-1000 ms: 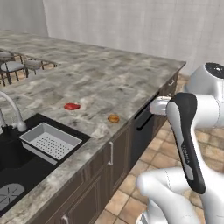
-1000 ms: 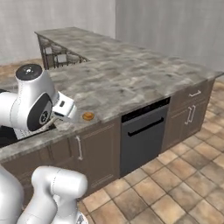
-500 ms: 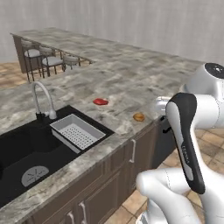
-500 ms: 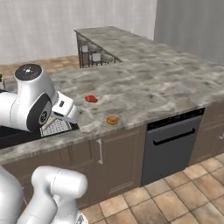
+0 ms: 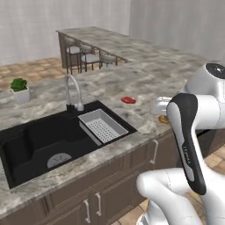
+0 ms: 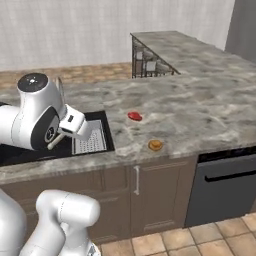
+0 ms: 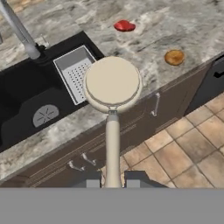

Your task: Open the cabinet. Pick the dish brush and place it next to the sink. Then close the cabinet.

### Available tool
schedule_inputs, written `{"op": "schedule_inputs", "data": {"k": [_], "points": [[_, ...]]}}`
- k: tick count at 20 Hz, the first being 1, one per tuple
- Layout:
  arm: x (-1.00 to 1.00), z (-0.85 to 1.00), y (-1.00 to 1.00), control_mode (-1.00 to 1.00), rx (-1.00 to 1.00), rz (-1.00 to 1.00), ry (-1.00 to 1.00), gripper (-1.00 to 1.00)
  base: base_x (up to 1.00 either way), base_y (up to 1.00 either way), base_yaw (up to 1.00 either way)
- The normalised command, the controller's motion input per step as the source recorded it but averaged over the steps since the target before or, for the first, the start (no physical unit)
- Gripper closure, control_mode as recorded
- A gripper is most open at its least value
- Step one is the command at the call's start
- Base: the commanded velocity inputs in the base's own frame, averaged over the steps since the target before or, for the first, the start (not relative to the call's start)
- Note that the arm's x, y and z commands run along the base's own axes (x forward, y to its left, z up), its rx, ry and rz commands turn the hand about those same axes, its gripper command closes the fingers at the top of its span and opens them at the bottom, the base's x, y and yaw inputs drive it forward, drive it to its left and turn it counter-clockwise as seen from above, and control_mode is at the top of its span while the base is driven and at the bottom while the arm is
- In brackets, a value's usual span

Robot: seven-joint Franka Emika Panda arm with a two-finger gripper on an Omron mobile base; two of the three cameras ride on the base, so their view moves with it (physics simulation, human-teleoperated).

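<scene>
The gripper is clamped on the thin handle of the dish brush, whose round pale head stands out ahead of the fingertips, held in the air above the near counter edge and the lower cabinet fronts. In the right base view the brush handle projects as a pale stick below the wrist, just in front of the sink area. Beyond the brush head lies the black sink, with a white perforated drainer tray set in its right end and a curved faucet behind it. On the speckled stone counter to the right of the sink rest a small red object and, nearer the edge, a small orange-brown object; a dishwasher front sits under the counter further right. A potted plant stands far left and bar stools beyond. Over the last second the whole scene has shifted across both base views, the sink coming from the picture's edge toward its centre: the base has turned left toward the sink, while the objects themselves have not moved. By this judgement the pick is done and the carry nearly over; lowering the brush onto bare counter beside the sink comes next, with the wall cabinet's closing to follow.
</scene>
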Motion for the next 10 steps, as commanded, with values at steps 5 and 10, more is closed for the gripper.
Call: {"op": "schedule_inputs", "data": {"k": [5,10], "points": [[0.00,0.00,0.00,1.00,0.00,0.00,0.00,1.00,0.00,0.50,0.35],[0.00,0.00,0.00,1.00,0.00,0.00,0.00,1.00,0.16,0.85,0.23]]}}
